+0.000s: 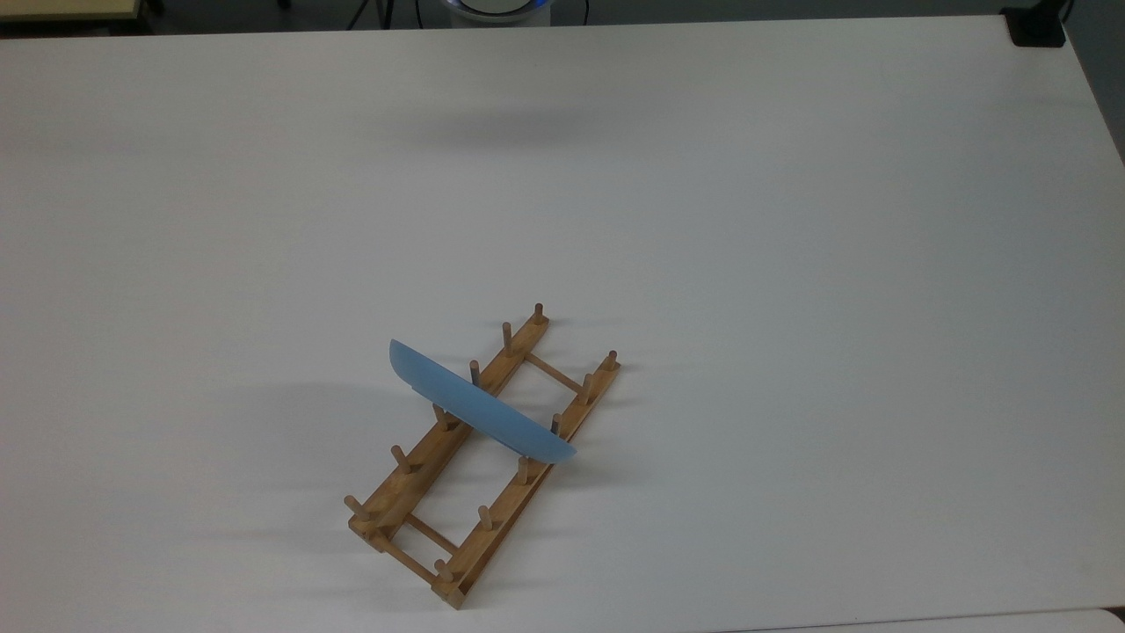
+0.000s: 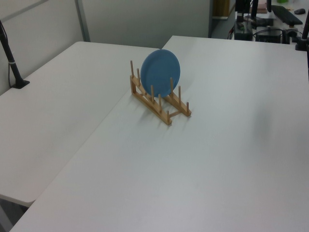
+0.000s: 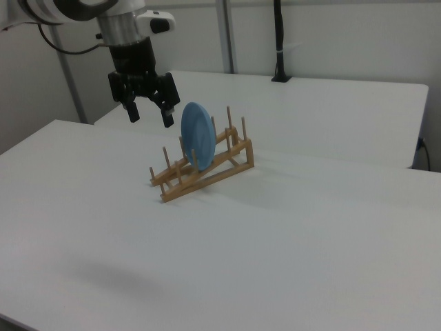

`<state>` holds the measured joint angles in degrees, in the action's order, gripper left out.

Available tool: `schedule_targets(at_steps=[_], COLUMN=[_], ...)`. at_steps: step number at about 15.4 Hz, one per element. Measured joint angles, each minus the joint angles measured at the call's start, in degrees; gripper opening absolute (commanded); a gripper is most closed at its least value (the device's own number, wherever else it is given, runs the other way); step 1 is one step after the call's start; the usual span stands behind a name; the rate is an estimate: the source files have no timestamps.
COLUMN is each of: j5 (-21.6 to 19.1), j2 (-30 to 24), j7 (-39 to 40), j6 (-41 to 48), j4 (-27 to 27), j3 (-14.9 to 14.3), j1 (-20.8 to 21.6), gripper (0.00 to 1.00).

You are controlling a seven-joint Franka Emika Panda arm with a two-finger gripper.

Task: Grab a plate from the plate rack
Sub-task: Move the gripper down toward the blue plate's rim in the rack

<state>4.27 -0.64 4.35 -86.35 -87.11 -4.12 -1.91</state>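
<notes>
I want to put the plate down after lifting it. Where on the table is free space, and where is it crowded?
The white table is bare on every side of the plate rack, widest between the rack and the top view's upper edge. It is crowded only at the rack itself, where the plate stands on edge between pegs, and, in the right view, above it, where the open pincer hangs.

Plate (image 1: 479, 410): round, light blue, matte, standing on edge in the plate rack (image 1: 422, 475), held between pegs near mid-length. Rack: light wooden, two parallel rails with upright pegs and thin crossbars, lying diagonally in the top view on the white table.
</notes>
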Motion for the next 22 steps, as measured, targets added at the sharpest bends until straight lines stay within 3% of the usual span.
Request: schedule_targets(at_steps=[22], j5=[0.0], j2=[0.6], j7=[2.8], j6=[-1.3], j4=[-0.2], j3=[0.3], j1=[0.0], gripper=[1.0])
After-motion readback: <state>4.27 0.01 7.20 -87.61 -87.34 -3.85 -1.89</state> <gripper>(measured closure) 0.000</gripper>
